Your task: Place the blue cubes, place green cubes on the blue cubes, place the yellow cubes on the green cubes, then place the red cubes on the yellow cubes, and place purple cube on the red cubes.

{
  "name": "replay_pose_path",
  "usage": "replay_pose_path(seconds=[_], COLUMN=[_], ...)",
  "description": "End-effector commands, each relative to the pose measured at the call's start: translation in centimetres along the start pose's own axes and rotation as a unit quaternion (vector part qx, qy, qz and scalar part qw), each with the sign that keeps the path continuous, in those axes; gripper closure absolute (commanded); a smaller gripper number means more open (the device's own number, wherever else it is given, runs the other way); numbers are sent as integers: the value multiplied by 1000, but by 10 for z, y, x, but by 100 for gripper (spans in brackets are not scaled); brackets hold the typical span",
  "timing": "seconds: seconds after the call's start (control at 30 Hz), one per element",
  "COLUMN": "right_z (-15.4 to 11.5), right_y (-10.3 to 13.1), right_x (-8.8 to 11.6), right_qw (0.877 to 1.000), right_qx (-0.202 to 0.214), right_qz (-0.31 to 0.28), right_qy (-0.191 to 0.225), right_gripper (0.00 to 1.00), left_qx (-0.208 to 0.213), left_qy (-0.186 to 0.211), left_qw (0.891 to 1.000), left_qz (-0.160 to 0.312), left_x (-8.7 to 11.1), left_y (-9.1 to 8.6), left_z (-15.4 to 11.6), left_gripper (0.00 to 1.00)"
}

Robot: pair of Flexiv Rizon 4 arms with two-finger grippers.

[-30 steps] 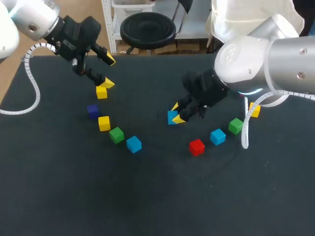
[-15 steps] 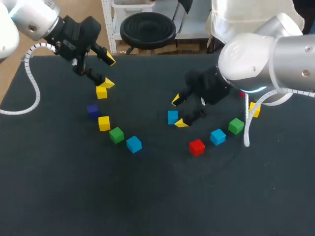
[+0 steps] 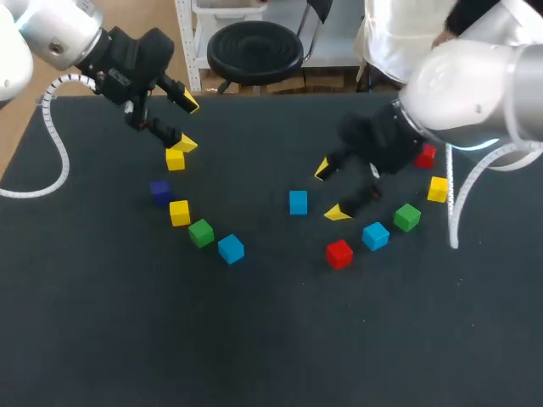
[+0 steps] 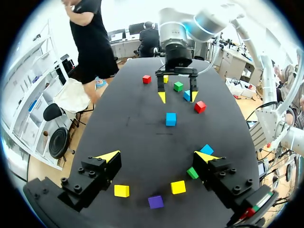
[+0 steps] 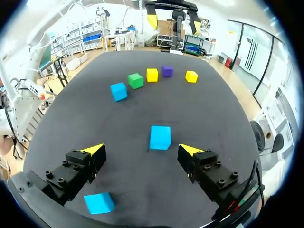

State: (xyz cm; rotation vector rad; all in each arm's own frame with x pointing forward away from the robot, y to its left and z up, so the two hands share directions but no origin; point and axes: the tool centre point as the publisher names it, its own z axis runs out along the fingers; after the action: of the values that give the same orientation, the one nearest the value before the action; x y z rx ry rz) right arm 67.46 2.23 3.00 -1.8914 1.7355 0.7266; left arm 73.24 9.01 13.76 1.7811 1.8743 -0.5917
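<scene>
Blue cube (image 3: 298,202) sits free just ahead of your spread right claw (image 3: 330,191), so a low sweep could knock it.

Tally: three blue cubes (image 3: 298,202) (image 3: 230,248) (image 3: 375,236); three yellow cubes (image 3: 175,158) (image 3: 179,212) (image 3: 438,188); two green cubes (image 3: 201,232) (image 3: 406,217); two red cubes (image 3: 338,253) (image 3: 426,155); one purple cube (image 3: 160,192). Eleven all told. Two grippers: left gripper (image 3: 187,124), right gripper (image 3: 331,191). One table (image 3: 271,339).

Blue cube (image 3: 298,202), green cube (image 3: 201,232), yellow cube (image 3: 179,212), red cube (image 3: 339,253) and purple cube (image 3: 160,192) are all showing against a plain black table (image 3: 254,348)
</scene>
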Motion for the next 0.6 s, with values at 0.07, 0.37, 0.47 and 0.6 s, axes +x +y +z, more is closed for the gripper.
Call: replay_pose_path(seconds=[0.07, 0.37, 0.47, 0.6], right_z=[-17, -31, -31, -31], right_y=[35, 61, 61, 61], right_x=[3, 17, 17, 17], right_qw=[1000, 999, 999, 999], right_qx=[16, 22, 22, 22], right_qz=[7, 38, 38, 38], right_qy=[10, -2, -2, -2], right_gripper=[0, 0, 0, 0], left_qx=[0, 0, 0, 0], left_qy=[2, 2, 2, 2], left_qw=[1000, 1000, 1000, 1000], left_qz=[-1, -1, -1, -1], left_x=[-1, -1, -1, -1], left_y=[0, 0, 0, 0], left_z=[0, 0, 0, 0], left_gripper=[0, 0, 0, 0])
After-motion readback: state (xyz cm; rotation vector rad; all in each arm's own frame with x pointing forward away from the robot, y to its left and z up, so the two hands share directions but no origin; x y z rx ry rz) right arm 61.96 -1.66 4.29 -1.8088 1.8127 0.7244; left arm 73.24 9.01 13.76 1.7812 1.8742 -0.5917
